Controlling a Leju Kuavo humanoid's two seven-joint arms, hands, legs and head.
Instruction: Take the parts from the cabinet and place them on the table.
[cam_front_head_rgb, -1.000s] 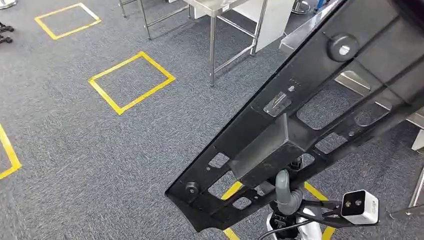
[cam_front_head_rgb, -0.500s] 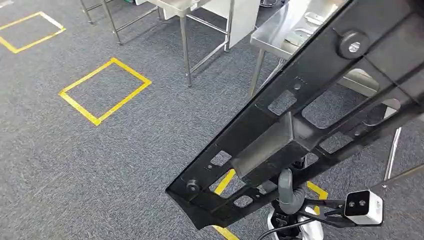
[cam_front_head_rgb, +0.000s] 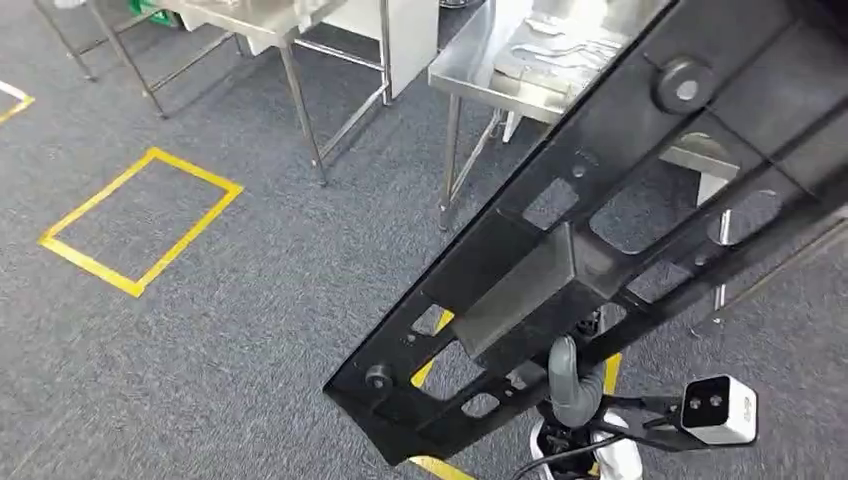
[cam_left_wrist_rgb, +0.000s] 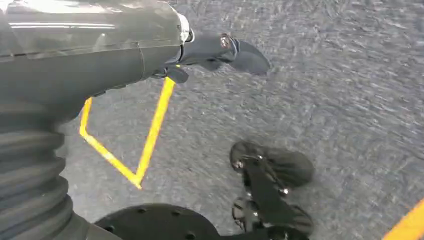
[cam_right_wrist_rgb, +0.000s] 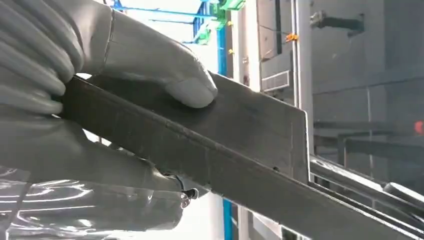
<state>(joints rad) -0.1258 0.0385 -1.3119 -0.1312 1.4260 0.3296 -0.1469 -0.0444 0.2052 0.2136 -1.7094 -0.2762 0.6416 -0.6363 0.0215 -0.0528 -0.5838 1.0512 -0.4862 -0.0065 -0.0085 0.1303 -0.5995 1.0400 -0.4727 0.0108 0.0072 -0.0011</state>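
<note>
- A yellow tape square lies on the grey carpet at the left of the head view, with nothing inside it.
- Beyond it stand steel tables; the nearer one carries pale metal pieces on its top, too small and cut off to name.
- The left hand hangs above the carpet in the left wrist view. Its dark fingers stick out straight from the shiny forearm cover and carry nothing; the picture is blurred, so I cannot tell how far apart they are.
- Under that hand a yellow tape corner lies on the carpet.
- The part, a long black plastic panel with cut-outs and round studs, crosses the head view on a slant from lower middle to upper right, held in the air over the carpet and in front of the tables. Its upper end runs out of the picture.
- The right hand grips the panel: in the right wrist view the thick grey thumb presses flat on one face and the other fingers wrap the opposite side.
- In the head view the panel hides most of this hand; one grey finger curls up over its lower edge.
- A small white camera juts out at the lower right, beside that hand.
</note>
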